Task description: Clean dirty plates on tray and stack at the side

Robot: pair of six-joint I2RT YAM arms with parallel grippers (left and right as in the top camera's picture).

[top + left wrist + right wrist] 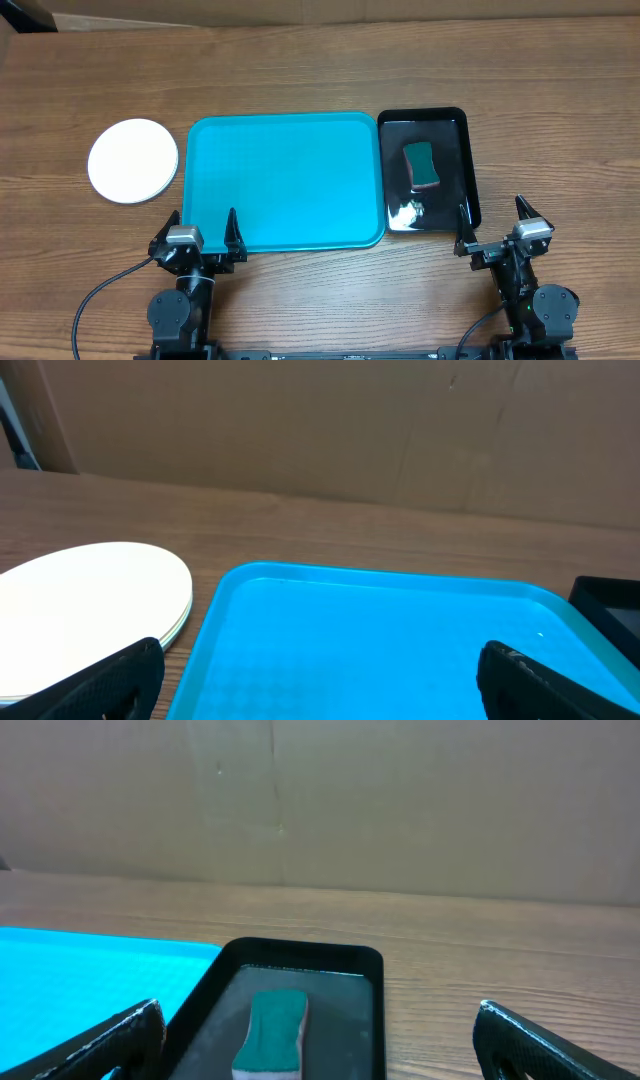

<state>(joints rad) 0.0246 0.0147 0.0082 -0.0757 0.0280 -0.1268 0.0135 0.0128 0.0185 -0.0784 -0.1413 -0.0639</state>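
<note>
**Both arms parked, tray bare, plates stacked on the left**

The left gripper (201,225) hangs at the near edge of the table (300,60) with its jaws spread wide and nothing between them. The right gripper (492,228) does the same on the other side, wide and empty.

Just ahead of the left one lies the tray (290,180), and there is not a plate on it. The plates (133,160) sit in a stack on the wood left of the tray, near it but apart. White is on top and no smudge shows on it. The left wrist view catches a yellow-green rim beneath, and I cannot make out the blue one.

Ahead of the right gripper, the sponge (421,165) lies in the black tray (468,160), which touches the turquoise one's right side.

My read is that the job looks finished and this step is simply holding clear. To do that well, keep both arms low and near, swing nothing leftward over the stack, and leave the sponge where it lies.
</note>
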